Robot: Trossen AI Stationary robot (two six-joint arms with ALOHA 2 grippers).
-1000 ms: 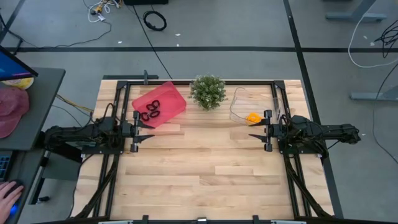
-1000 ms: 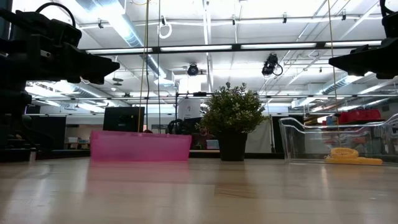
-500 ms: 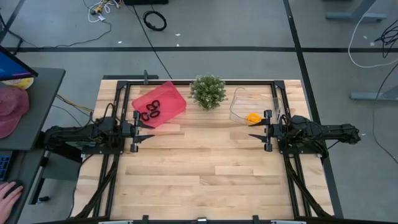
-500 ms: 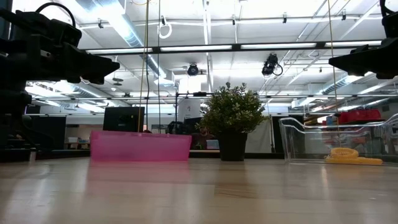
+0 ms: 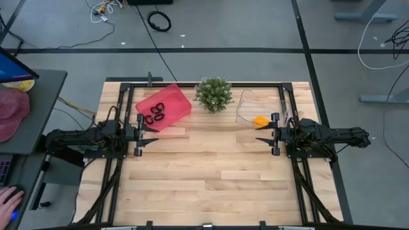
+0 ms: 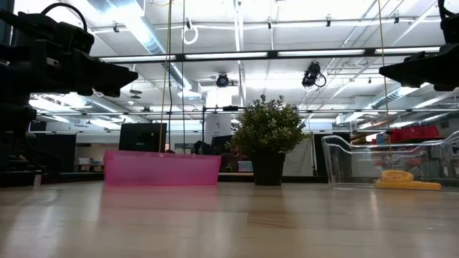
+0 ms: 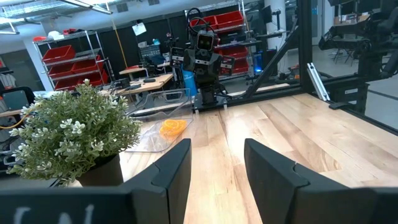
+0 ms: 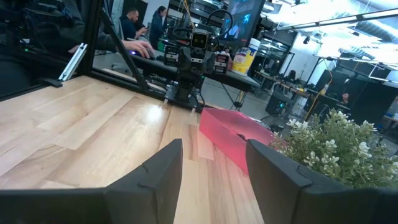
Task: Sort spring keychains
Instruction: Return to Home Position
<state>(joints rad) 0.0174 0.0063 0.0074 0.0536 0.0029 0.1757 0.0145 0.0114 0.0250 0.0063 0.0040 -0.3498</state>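
Observation:
Black spring keychains point(image 5: 155, 113) lie in a pink tray point(image 5: 171, 102) at the table's far left. Orange spring keychains point(image 5: 260, 120) lie in a clear tray point(image 5: 245, 104) at the far right, also in the low view point(image 6: 401, 179) and the left wrist view point(image 7: 172, 128). My left gripper point(image 5: 152, 136) hovers open at the table's left side, level, near the pink tray. My right gripper point(image 5: 262, 133) hovers open at the right side, level, near the clear tray. Nothing sits between either pair of fingers point(image 7: 214, 171) point(image 8: 211, 168).
A green potted plant point(image 5: 213, 94) stands between the two trays at the far edge. A black frame point(image 5: 192, 84) runs round the table. A person's hand point(image 5: 7, 203) rests at a desk left of the table. The near half of the wooden top point(image 5: 204, 185) is bare.

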